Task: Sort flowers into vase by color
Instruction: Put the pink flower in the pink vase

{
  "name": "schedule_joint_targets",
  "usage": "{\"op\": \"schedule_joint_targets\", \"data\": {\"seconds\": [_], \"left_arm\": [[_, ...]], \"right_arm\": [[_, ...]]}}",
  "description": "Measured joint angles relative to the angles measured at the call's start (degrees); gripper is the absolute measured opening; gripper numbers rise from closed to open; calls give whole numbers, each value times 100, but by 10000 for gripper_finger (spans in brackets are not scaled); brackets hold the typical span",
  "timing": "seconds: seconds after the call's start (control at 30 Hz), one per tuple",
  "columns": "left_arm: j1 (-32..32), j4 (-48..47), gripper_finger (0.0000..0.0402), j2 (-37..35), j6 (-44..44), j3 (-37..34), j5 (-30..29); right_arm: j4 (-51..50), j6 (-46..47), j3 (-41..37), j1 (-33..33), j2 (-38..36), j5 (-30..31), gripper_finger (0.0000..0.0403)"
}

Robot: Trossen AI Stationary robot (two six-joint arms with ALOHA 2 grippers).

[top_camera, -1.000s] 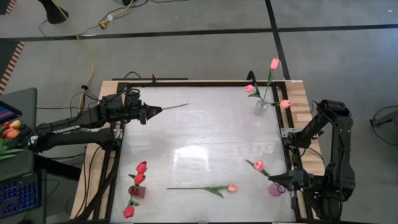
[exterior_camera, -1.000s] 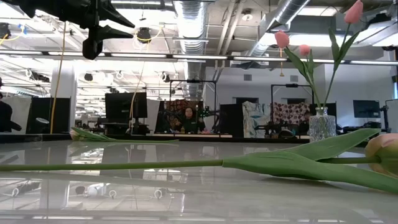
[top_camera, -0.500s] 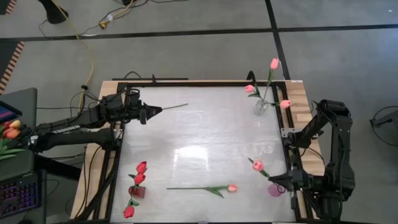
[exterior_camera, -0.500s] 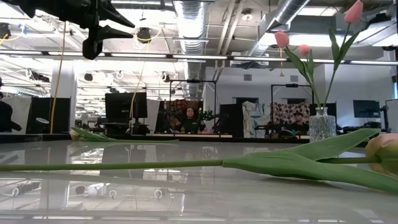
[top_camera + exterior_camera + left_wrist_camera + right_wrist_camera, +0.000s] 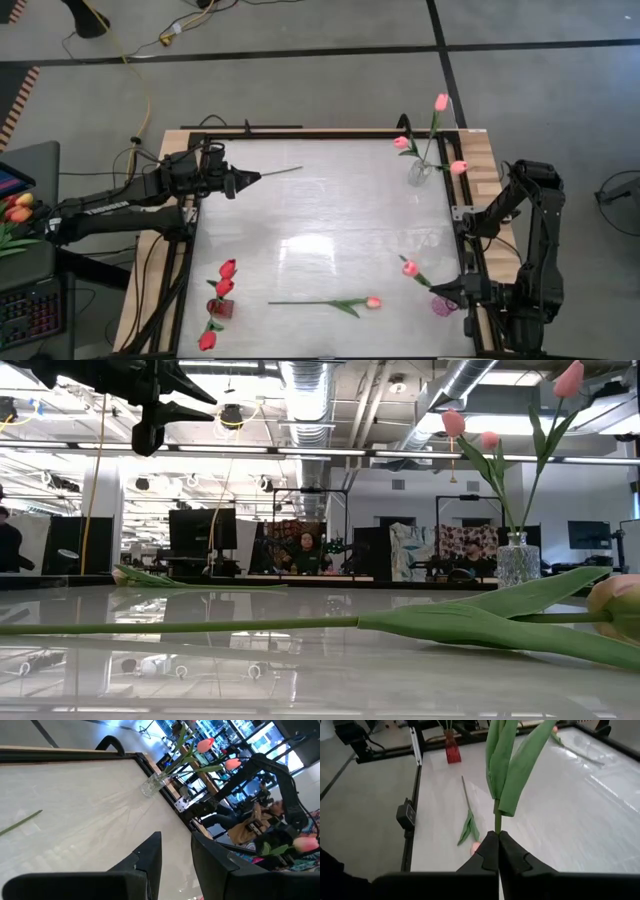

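Observation:
My right gripper (image 5: pixel 447 290) is at the table's near right corner, just above a small purple vase (image 5: pixel 445 306), shut on a pink tulip (image 5: pixel 408 268). My left gripper (image 5: pixel 252 178) hangs open high over the far left of the table. A tulip's stem (image 5: pixel 282 172) lies flat on the table below it, apart from the fingers. Another pale pink tulip (image 5: pixel 372 301) lies flat near the near edge. Three pink tulips stand in a clear vase (image 5: pixel 419 173) at the far right. Red tulips stand in a red vase (image 5: pixel 220 307) at the near left. My right gripper pinches the pink tulip's thin stem (image 5: pixel 497 826) below its leaves, between the two fingertips. The fingers come from the table's right side and point along the stem. The leaves (image 5: pixel 506 765) and the head reach out beyond the fingertips, lifted clear of the table.
A black frame (image 5: pixel 190 250) borders the table on the left and right. The middle of the white table top (image 5: pixel 320 220) is bare. A bunch of orange-red tulips (image 5: pixel 17 209) and a keyboard lie off the table at the left. People sit far off in the room behind.
My right gripper has shifted a little toward the near edge, and the held tulip's head has moved slightly toward the table's left and near side with it. The left arm and the lying flowers have kept still.

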Motion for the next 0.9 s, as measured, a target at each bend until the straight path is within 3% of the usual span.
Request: {"op": "schedule_joint_targets", "data": {"seconds": [0.4, 0.9], "left_arm": [[0, 0, 92, -2, 17, 0, 0], [2, 0, 92, -2, 383, 0, 60]], "right_arm": [[2, 156, -8, -38, -57, -510, 96], [-45, 240, 628, -53, -695, -2072, 214]]}}
